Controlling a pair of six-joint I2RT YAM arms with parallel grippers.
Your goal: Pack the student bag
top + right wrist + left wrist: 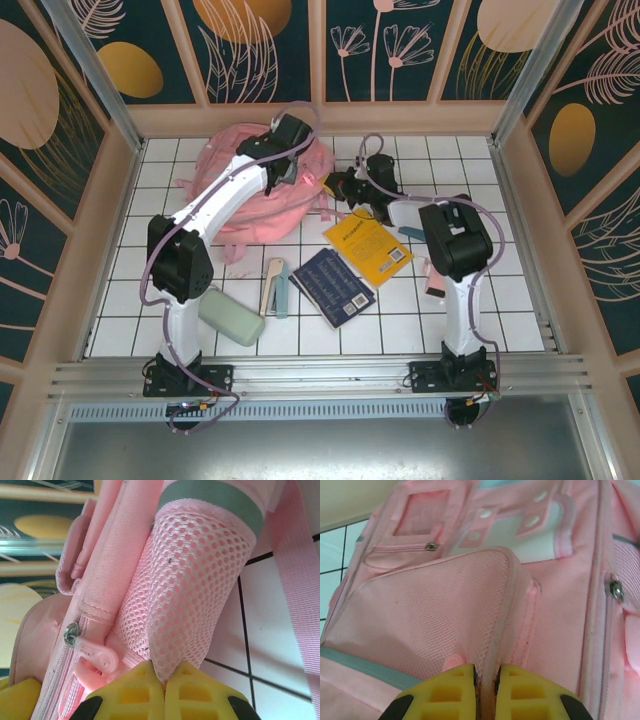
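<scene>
The student bag [228, 168], soft and pink, lies at the back of the tiled table. My left gripper [293, 176] reaches over its right part. In the left wrist view the left gripper [487, 680] is shut on the piped rim of a front pocket [435, 610] of the bag. My right gripper [337, 186] meets the bag's right edge. Seen from the right wrist, the right gripper [164, 677] is shut on a fold of the bag's mesh side pocket [195, 570]. A pink zipper pull [92, 655] hangs just to its left.
In front of the bag lie a yellow book [368, 248] and a dark blue book [333, 286]. A pale green case [231, 317] rests by the left arm's base. Small slim items [277, 287] lie beside it, a teal pen [411, 233] and a pink item [433, 278] by the right arm.
</scene>
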